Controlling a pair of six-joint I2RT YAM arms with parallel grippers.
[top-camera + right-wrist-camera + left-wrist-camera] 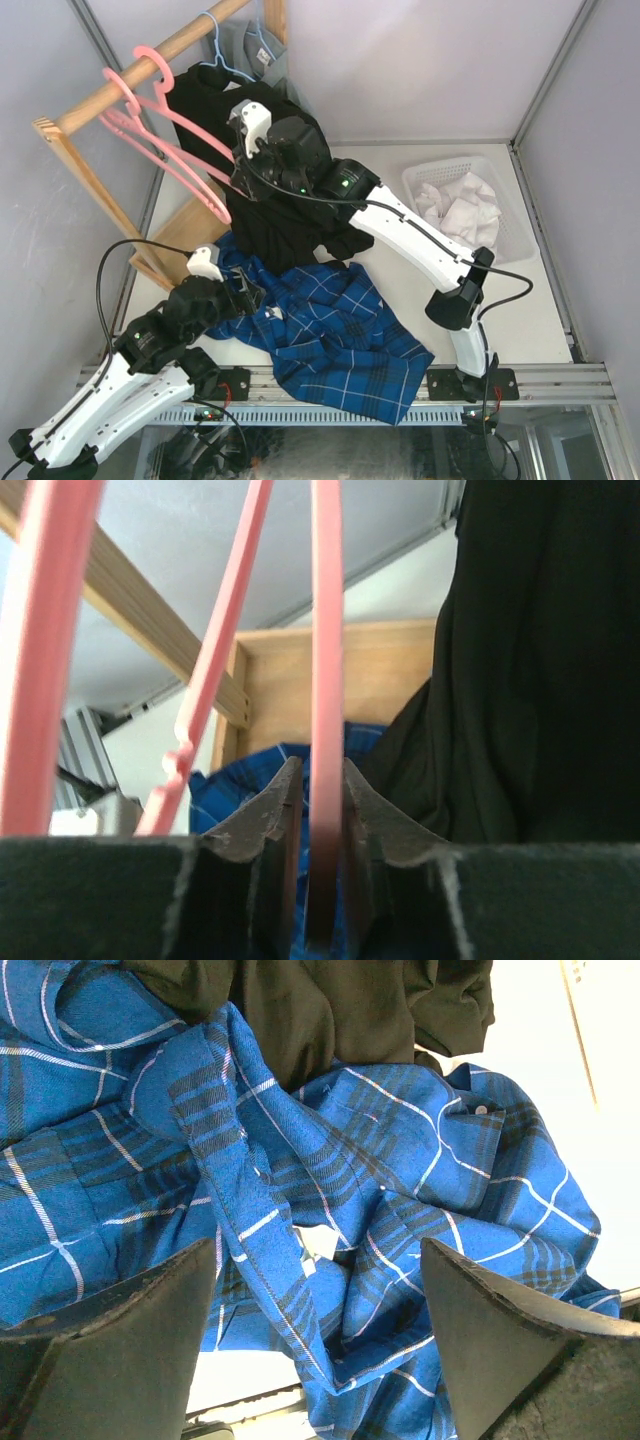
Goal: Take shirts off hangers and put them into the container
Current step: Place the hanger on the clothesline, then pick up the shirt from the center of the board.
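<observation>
The pink hanger is pinched between the nearly closed right fingers, with the black shirt hung beside it. The left fingers are spread wide over the blue plaid shirt on the counter. If pulled, the hanger could be snagged in the black cloth.

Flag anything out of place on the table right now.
The blue plaid shirt lies crumpled on the table, outside the basket, with one end spilling over the near edge. The black shirt slumps against it. The right claw pinches a pink hanger bar.
</observation>
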